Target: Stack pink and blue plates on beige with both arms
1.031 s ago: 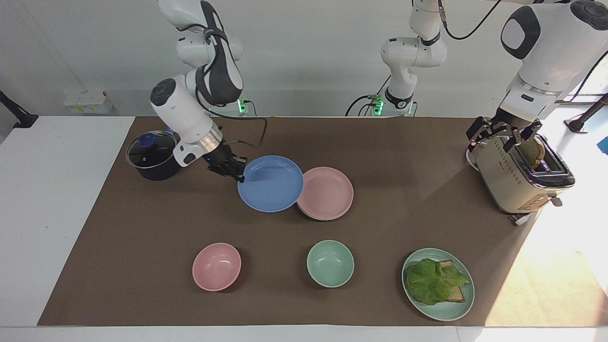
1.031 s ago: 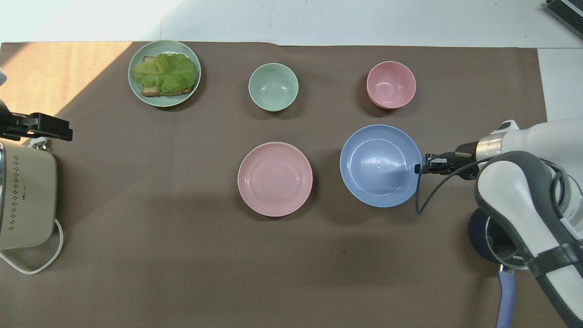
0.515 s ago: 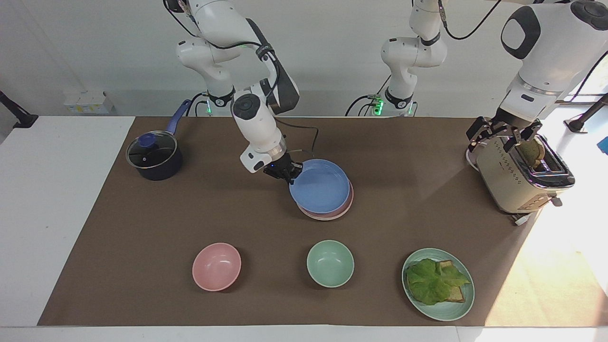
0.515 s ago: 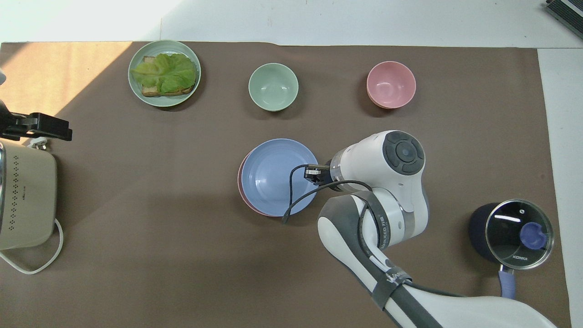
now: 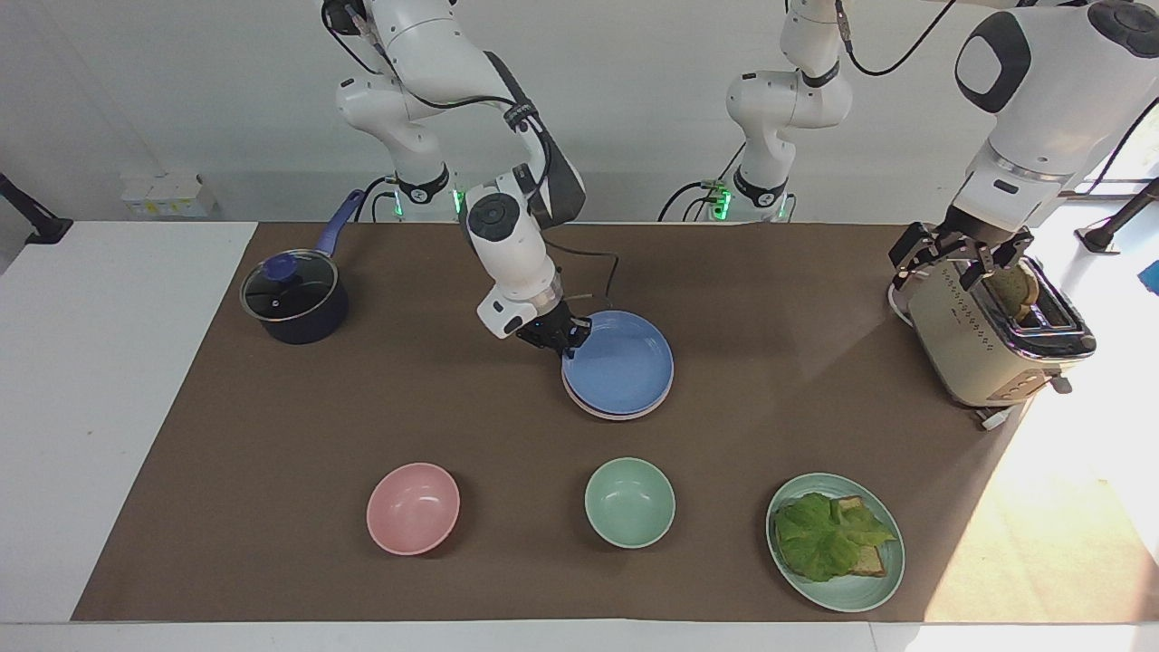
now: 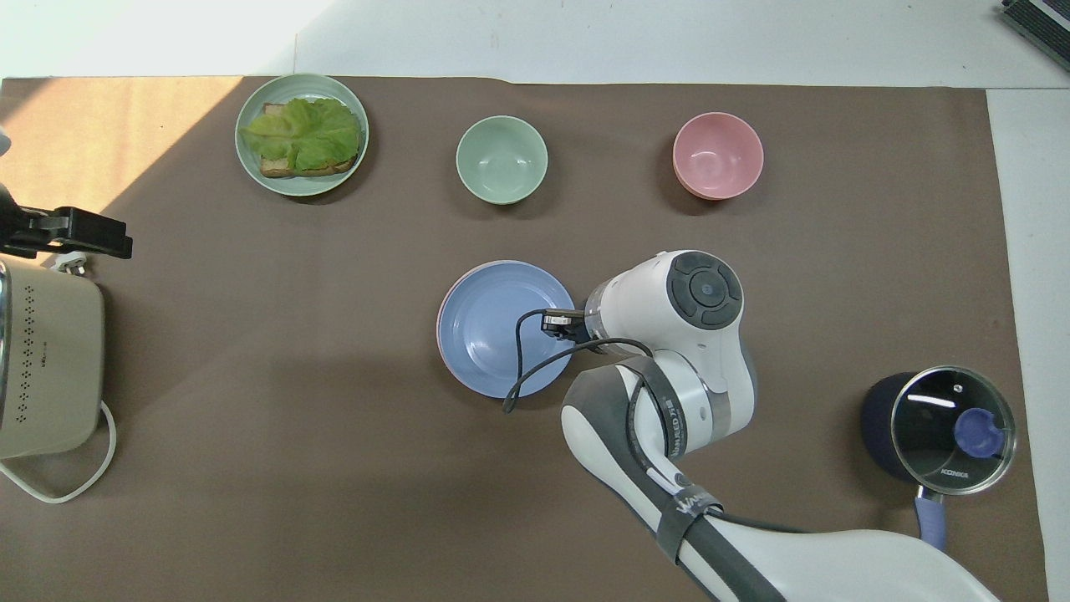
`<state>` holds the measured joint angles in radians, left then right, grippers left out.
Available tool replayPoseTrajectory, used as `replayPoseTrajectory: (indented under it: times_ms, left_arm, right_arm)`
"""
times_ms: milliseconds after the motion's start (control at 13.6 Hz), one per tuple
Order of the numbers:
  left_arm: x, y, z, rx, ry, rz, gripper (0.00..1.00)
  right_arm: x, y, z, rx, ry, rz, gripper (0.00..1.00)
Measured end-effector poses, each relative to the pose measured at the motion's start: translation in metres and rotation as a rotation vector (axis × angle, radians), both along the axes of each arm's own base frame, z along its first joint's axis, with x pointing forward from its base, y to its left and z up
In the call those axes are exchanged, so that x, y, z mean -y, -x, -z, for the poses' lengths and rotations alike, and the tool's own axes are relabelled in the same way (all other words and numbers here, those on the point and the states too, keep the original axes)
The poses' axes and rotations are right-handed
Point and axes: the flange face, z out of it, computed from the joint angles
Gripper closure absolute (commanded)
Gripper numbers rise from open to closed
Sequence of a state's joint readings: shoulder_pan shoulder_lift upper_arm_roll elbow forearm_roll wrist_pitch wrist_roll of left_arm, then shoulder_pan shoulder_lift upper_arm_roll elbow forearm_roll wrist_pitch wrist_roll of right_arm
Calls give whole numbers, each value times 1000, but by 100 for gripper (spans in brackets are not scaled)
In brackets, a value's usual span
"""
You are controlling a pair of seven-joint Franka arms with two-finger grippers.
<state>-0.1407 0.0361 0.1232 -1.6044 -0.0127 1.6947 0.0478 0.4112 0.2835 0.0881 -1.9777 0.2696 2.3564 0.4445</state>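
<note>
The blue plate (image 5: 625,367) (image 6: 489,326) lies on top of the pink plate (image 5: 608,415), whose thin rim peeks out around it (image 6: 440,311), in the middle of the brown mat. My right gripper (image 5: 569,337) (image 6: 558,319) is at the blue plate's rim, on the side nearest the robots and toward the right arm's end. The beige plate is hidden. My left gripper (image 5: 964,258) (image 6: 84,234) waits open above the toaster, holding nothing.
The cream toaster (image 5: 991,340) with a bread slice stands at the left arm's end. A lidded dark pot (image 5: 292,299) sits at the right arm's end. Farther from the robots are a pink bowl (image 5: 413,507), a green bowl (image 5: 629,502) and a green plate of lettuce toast (image 5: 835,541).
My right arm carried the blue plate from beside the pot across over the pink plate and lowered it onto it. The left arm has not moved.
</note>
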Motion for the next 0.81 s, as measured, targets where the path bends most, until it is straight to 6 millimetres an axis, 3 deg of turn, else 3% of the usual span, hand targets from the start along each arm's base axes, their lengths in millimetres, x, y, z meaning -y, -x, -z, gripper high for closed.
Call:
replayPoseTrajectory:
  times_ms: [221,368,589,810]
  left_arm:
    - [0,0,0,0,0,0,0]
    - [0,0,0,0,0,0,0]
    - [0,0,0,0,0,0,0]
    - [0,0,0,0,0,0,0]
  right_arm:
    - [7,-8,-10,22,20,9,0]
    - [27,-16,-38,32,32,23,0]
    - [98,-25,-102,78,158,33,0]
    - [163,-17,-161,104,225,59,0]
